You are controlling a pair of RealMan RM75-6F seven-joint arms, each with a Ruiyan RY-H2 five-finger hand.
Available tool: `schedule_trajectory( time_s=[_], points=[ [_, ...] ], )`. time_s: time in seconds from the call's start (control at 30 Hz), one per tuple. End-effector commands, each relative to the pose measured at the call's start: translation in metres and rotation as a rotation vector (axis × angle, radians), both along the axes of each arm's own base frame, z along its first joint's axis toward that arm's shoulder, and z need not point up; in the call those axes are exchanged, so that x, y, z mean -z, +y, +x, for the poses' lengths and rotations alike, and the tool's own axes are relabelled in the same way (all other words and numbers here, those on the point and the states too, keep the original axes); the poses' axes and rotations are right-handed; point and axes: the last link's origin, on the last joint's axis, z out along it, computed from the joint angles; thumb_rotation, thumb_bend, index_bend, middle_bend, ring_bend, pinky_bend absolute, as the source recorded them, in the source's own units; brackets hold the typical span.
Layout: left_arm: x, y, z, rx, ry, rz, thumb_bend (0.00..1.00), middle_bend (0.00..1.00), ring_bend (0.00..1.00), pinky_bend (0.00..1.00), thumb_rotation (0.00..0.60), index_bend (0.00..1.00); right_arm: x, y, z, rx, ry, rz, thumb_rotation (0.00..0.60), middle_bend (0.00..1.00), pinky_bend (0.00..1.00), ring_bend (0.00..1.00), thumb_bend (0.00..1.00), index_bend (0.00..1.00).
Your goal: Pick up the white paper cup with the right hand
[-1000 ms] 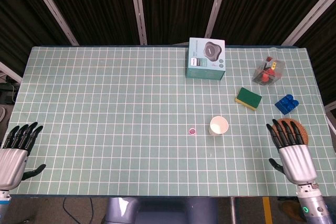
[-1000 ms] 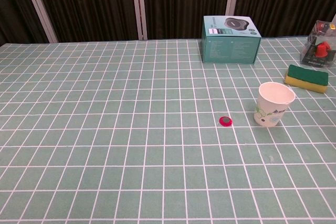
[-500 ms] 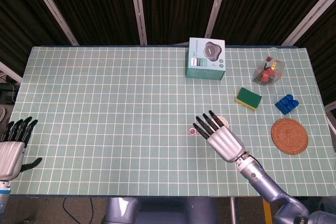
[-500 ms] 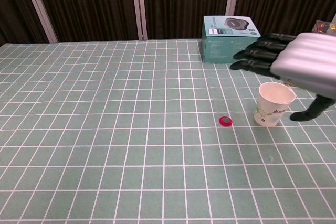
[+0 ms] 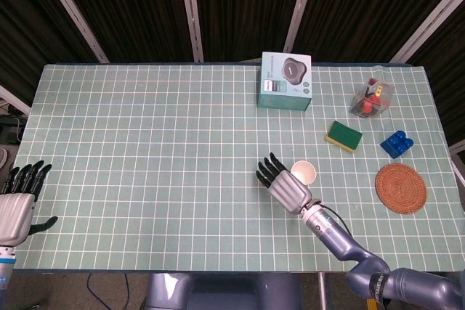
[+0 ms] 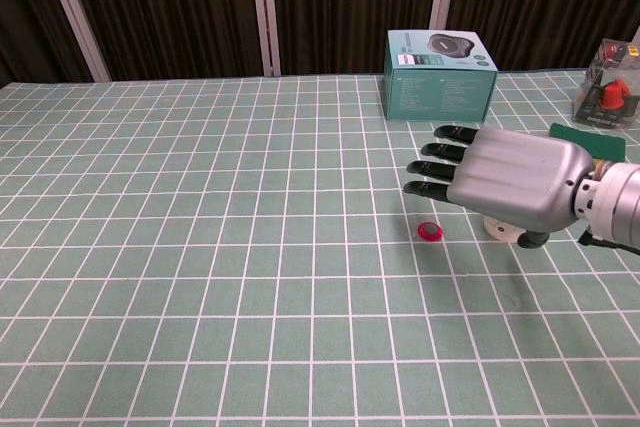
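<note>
Reaching beside one white paper cup [image 5: 304,173], right hand [image 5: 285,184] fingers spread, holding nothing, one teal box [image 5: 286,80]

The table [image 5: 145,143] is green with a white grid. The cup [image 5: 304,173] is white, the box [image 5: 285,80] teal. The right hand [image 6: 500,183] is silver with black fingers [image 6: 432,169].

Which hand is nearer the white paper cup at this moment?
The right hand: it sits right beside the white paper cup, fingers extended, not yet gripping. The left hand is at the table's far left edge, well away.
</note>
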Motion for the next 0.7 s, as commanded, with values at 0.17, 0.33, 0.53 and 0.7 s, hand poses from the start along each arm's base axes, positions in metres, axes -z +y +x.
schedule_trajectory(
  time_s=[0.17,0.33,0.53,0.7],
  points=[
    [0.001,0.000,-0.001,-0.006,-0.001,-0.006,0.00,0.00,0.00,0.00,0.600,0.00,0.009,-0.005,-0.019,0.047,0.137,-0.068,0.600,0.00,0.00,0.00,0.00,0.00],
    [0.001,0.000,0.000,-0.006,0.000,-0.009,0.00,0.00,0.00,0.00,0.600,0.00,0.010,-0.009,-0.027,0.029,0.214,-0.120,0.600,0.00,0.00,0.00,0.00,0.00],
    [0.001,0.000,0.000,-0.008,-0.001,-0.010,0.00,0.00,0.00,0.00,0.600,0.00,0.013,-0.010,-0.037,-0.014,0.273,-0.161,0.600,0.07,0.08,0.00,0.01,0.01],
    [0.002,0.000,-0.001,-0.008,0.000,-0.015,0.00,0.00,0.00,0.00,0.600,0.00,0.013,-0.011,-0.037,-0.069,0.236,-0.156,0.600,0.37,0.37,0.20,0.13,0.18]
  ],
)
